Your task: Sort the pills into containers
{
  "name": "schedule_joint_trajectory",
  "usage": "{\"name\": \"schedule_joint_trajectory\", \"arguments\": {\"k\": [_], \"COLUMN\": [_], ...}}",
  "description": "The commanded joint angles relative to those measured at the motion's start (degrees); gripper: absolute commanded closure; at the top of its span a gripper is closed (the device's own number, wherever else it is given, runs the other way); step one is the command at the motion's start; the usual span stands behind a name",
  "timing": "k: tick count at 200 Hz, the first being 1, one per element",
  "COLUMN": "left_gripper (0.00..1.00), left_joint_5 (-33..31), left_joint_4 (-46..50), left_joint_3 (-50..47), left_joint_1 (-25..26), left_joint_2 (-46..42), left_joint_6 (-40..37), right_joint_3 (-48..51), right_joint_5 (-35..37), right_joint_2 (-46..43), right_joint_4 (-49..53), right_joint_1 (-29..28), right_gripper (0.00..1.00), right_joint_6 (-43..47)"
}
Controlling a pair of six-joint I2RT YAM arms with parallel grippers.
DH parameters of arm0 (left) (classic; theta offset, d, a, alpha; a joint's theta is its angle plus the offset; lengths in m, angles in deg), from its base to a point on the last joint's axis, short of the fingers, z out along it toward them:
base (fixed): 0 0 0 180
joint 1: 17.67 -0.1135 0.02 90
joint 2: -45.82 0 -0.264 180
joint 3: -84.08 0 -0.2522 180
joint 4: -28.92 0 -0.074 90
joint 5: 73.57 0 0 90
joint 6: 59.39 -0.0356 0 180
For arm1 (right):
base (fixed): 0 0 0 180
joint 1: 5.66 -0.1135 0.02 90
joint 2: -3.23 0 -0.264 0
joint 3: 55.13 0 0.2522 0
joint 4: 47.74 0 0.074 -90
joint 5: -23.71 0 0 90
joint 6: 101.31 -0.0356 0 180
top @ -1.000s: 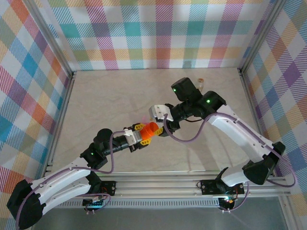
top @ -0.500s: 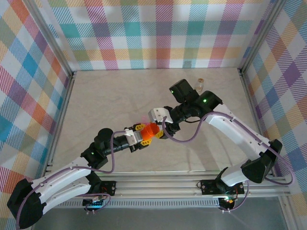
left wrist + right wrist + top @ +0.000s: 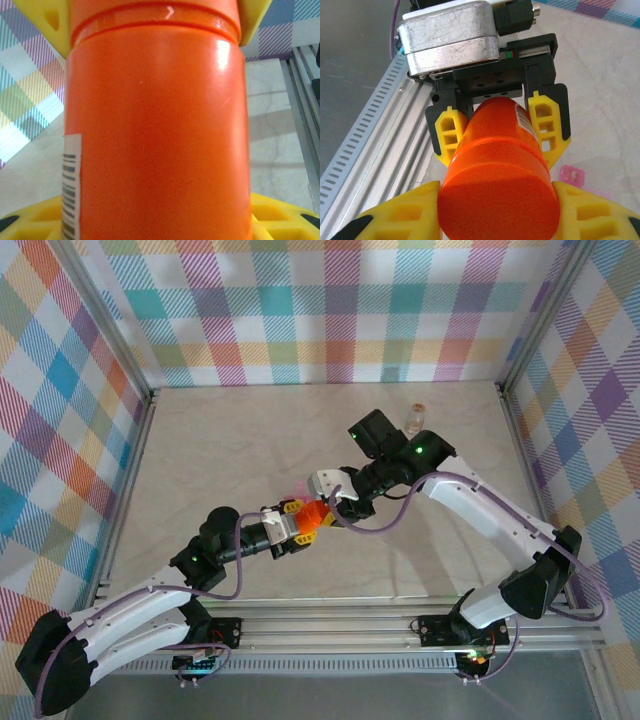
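Observation:
An orange pill bottle (image 3: 316,517) hangs above the table's middle, lying nearly level between both arms. My left gripper (image 3: 298,525) is shut on its body, whose barcode label (image 3: 71,185) shows up close. In the right wrist view the left gripper's yellow fingers (image 3: 451,132) clamp the bottle (image 3: 500,165) on both sides. My right gripper (image 3: 497,215) is closed around the orange cap end, and its fingers (image 3: 45,25) press on each side. The pink pill box (image 3: 571,175) lies on the table below, a faint pink patch (image 3: 298,488) from above.
A small clear vial (image 3: 418,415) stands at the back right near the wall. The aluminium rail (image 3: 375,130) runs along the table's near edge under the arms. Plaid walls close in the left, back and right sides.
My right gripper has come down a little and closed onto the bottle's cap end. The left gripper has kept its hold with hardly any motion.

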Motion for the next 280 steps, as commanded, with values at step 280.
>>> {"name": "schedule_joint_trajectory", "arguments": {"k": [280], "left_gripper": [1.00], "left_joint_5": [-2.18], "left_joint_4": [-4.59], "left_joint_3": [0.72], "left_joint_1": [-0.45], "left_joint_2": [-1.08], "left_joint_6": [-1.50], "right_joint_3": [19.71], "right_joint_5": [36.63], "right_joint_2": [-6.90], "right_joint_4": [-38.14], "right_joint_1": [-2.07], "right_gripper": [0.49], "right_joint_6": [-88.76]}}
